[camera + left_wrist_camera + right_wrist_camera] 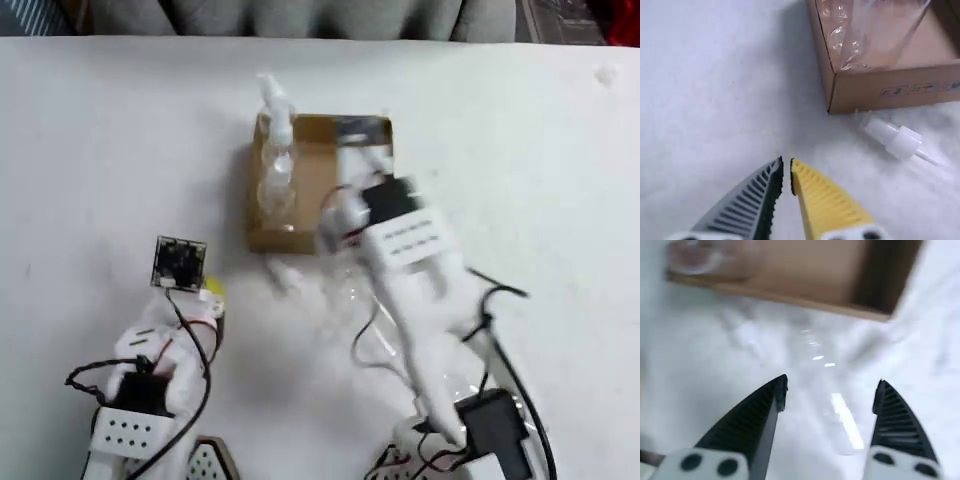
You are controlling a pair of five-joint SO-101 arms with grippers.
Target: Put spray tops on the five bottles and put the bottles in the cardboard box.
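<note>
Jaws on the left gripper (786, 174) are almost together and empty; those on the right gripper (832, 390) are wide apart over a clear bottle (842, 415) on the table (100, 150). A loose spray top (892, 137) lies just beside the box (890, 90), at its 6 o'clock.

Clear bottles (276, 165) sit in the cardboard box (890, 90); spray top (892, 140) beside it.

High view, centre: right arm (405, 250) hides lower-right corner of box (318, 150). Left wrist view: box & bottles (860, 35) inside cut by frame edge. Right wrist view: clear item (840, 410) nr box, can't ID.
</note>
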